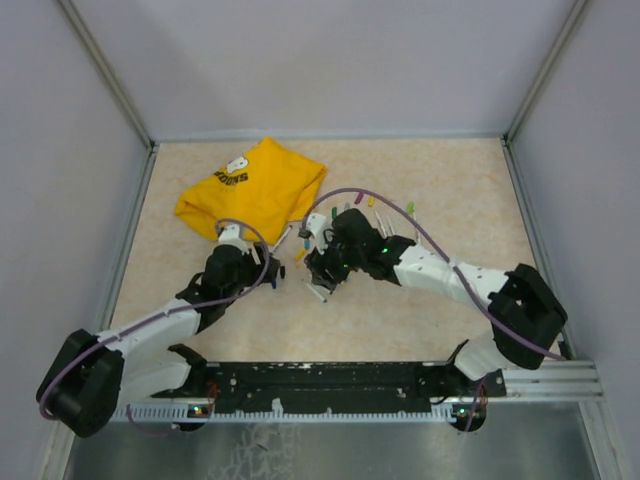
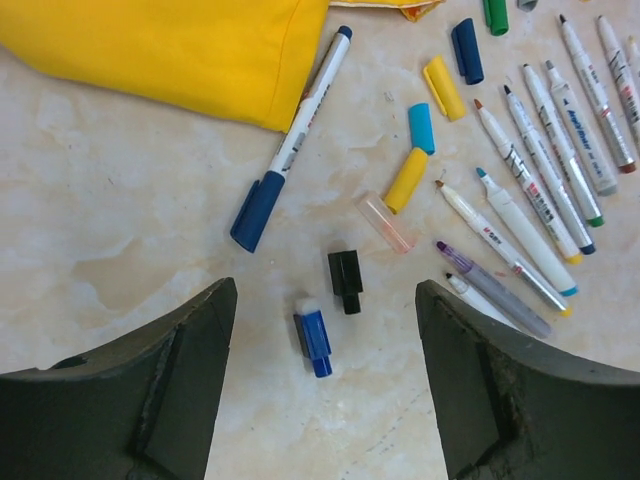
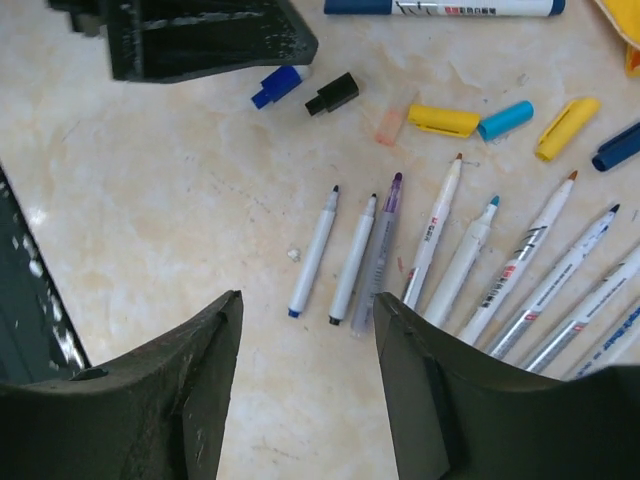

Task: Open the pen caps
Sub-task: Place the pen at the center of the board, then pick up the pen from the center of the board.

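Your left end effector [image 2: 326,310] and right end effector [image 3: 308,305] both stand apart, holding nothing. Loose pen caps [image 2: 407,180] and pens [image 2: 530,195] lie around the middle of the bench [image 2: 120,210], beside the yellow T-shirt [image 2: 170,45].

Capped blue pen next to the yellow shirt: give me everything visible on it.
The blue pen is a thin marker with a white plastic barrel carrying dark print, and a small blue tip end pointing away from the camera. Its long dark blue cap is still on, at the near end. It lies flat and diagonal on the table, its barrel against the corner of the shirt, apparently touching. Nothing grips it.
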`<state>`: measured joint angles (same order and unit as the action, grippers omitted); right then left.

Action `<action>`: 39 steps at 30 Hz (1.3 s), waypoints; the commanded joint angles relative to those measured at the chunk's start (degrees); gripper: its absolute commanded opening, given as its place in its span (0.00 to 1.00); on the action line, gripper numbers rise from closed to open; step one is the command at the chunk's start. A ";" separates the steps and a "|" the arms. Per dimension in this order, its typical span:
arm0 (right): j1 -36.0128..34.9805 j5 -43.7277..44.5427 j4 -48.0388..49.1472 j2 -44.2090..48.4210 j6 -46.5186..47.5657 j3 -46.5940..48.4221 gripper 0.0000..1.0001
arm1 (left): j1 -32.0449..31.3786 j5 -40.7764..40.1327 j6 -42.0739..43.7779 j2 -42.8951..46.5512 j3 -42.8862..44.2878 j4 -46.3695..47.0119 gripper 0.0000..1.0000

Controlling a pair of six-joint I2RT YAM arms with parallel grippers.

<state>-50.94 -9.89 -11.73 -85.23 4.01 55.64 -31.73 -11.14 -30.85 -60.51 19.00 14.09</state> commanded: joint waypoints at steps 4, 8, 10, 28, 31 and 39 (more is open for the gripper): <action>7.95 -23.34 -9.05 12.14 17.42 0.02 0.56 | 0.34 -2.22 13.79 -9.23 10.06 -2.95 0.81; 10.53 -24.52 -9.43 14.71 18.35 -0.75 0.56 | 0.61 -3.65 16.53 -16.89 16.89 -9.14 0.75; 11.21 -24.96 -9.67 14.74 18.47 -0.72 0.56 | 1.16 -2.92 18.04 -20.87 19.90 -10.64 0.67; 11.73 -24.91 -9.56 13.79 18.52 -1.13 0.56 | 4.51 3.86 23.12 -35.70 33.21 -18.62 0.38; 11.76 -24.91 -9.59 13.69 18.49 -1.14 0.56 | 4.68 4.51 23.12 -36.37 33.50 -18.77 0.35; 11.74 -24.91 -9.64 13.78 18.44 -1.09 0.56 | 5.08 4.82 22.93 -36.68 33.33 -20.05 0.26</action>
<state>-39.57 -33.98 -22.55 -71.33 21.91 54.74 -27.18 -7.20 -8.69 -96.55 50.96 -4.36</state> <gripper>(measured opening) 0.561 0.266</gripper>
